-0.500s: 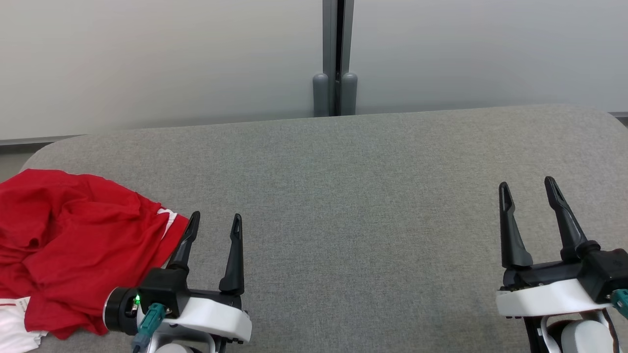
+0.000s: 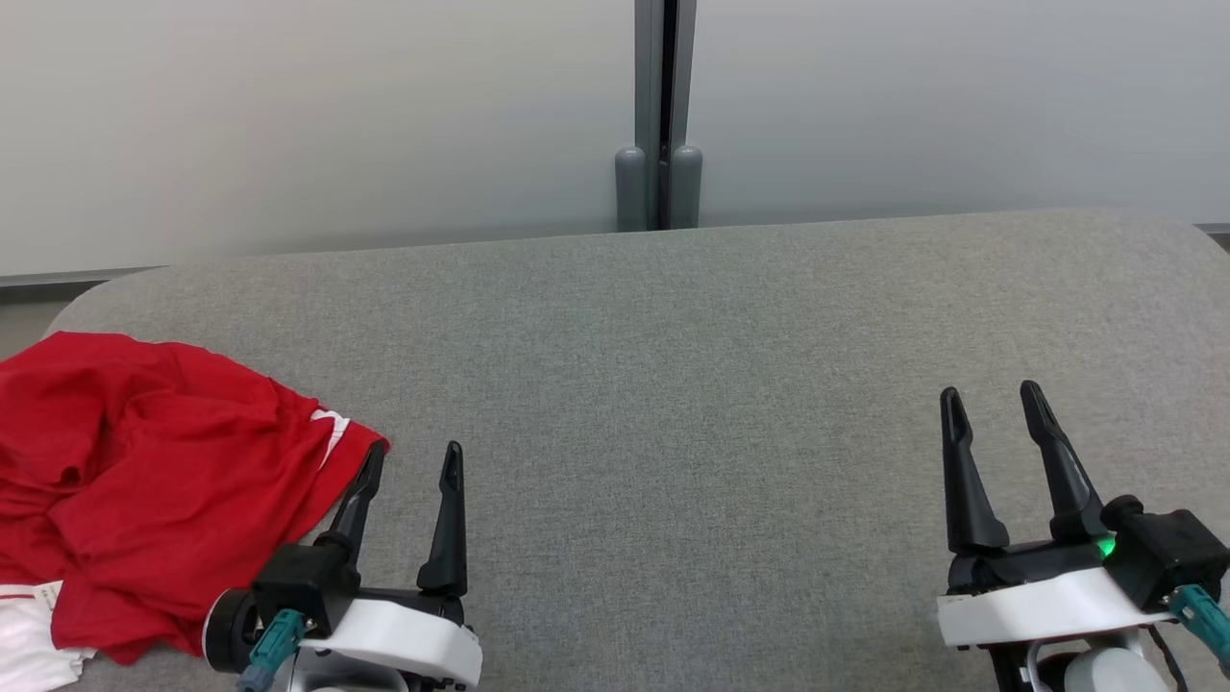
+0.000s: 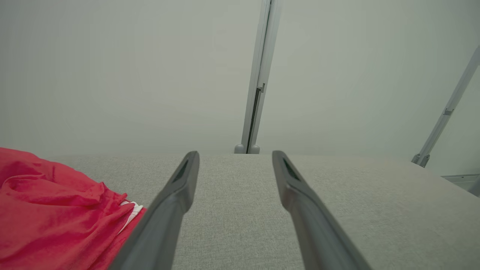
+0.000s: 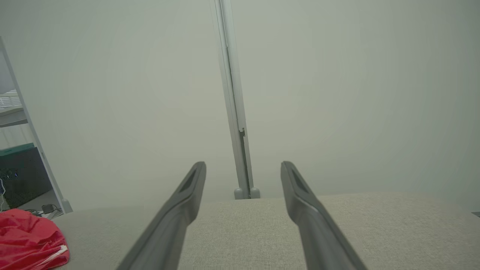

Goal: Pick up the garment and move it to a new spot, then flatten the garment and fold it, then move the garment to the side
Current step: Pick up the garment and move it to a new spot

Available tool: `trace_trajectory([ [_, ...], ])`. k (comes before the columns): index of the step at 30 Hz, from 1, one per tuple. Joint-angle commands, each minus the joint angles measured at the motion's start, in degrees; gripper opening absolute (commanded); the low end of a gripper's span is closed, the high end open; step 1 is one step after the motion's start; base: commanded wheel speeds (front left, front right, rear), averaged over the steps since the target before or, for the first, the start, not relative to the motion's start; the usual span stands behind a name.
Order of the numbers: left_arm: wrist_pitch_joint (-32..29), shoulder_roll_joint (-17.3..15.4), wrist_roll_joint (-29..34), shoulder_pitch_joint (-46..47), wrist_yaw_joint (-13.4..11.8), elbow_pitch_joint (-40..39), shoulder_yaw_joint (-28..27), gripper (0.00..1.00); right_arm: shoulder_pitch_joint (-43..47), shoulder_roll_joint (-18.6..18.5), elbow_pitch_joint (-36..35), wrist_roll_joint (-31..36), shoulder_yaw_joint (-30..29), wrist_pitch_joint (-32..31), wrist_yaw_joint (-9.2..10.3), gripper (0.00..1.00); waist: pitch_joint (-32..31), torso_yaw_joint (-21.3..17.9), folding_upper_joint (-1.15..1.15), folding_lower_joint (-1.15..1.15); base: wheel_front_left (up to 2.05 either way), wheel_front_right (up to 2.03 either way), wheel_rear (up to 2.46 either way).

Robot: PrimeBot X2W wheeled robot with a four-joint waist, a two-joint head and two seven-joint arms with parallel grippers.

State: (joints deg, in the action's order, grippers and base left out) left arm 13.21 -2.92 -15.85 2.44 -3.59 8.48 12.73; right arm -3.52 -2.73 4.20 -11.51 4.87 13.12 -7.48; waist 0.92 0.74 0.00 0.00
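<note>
The garment (image 2: 144,481) is a crumpled red piece with white trim, heaped at the left end of the grey padded table (image 2: 692,404); part of it runs off the head view's left edge. My left gripper (image 2: 413,452) stands open just right of the garment's near corner, its left finger close beside the red cloth, nothing between the fingers. In the left wrist view the garment (image 3: 48,217) lies left of the open left gripper (image 3: 235,157). At the lower right my right gripper (image 2: 992,392) is open and empty, far from the garment (image 4: 30,240), which the right wrist view shows at far left, and the right gripper (image 4: 243,167) points toward the wall.
A pale wall with a grey vertical post (image 2: 659,115) stands right behind the table's far edge. The table's rounded corners lie at far left and far right. A dark box and cables (image 4: 22,180) sit on the floor beyond the table's left end.
Both grippers have drawn back toward the view's bottom edge, the right one also shifting a little left. Both stay open. The garment has not moved.
</note>
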Motion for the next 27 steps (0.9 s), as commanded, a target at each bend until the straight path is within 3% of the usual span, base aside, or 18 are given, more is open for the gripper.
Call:
trace_trajectory([
  [1, 0.4, -0.2, 0.8, -0.2, 0.1, 0.0, -0.2, 1.00, -0.1, -0.2, -0.2, 0.7, 0.0, 0.6, -0.01, 1.00, 0.0, 0.0, 0.00, 0.00, 0.00, 0.00, 0.00],
  [14, 1.7, -0.1, 5.0, 0.3, -0.4, -0.4, 1.0, 1.00, -0.5, -0.2, 0.3, 5.0, 0.5, 1.8, -0.01, 1.00, 0.0, 0.9, 0.00, 0.00, 0.00, 0.00, 0.00],
  [27, 2.0, -0.1, 5.9, -0.7, -1.2, -0.3, 0.2, 1.00, 0.8, -0.2, 0.8, 5.0, 4.1, 2.2, -0.01, 1.00, -1.0, 13.9, 0.00, 0.00, 0.00, 0.00, 0.00],
])
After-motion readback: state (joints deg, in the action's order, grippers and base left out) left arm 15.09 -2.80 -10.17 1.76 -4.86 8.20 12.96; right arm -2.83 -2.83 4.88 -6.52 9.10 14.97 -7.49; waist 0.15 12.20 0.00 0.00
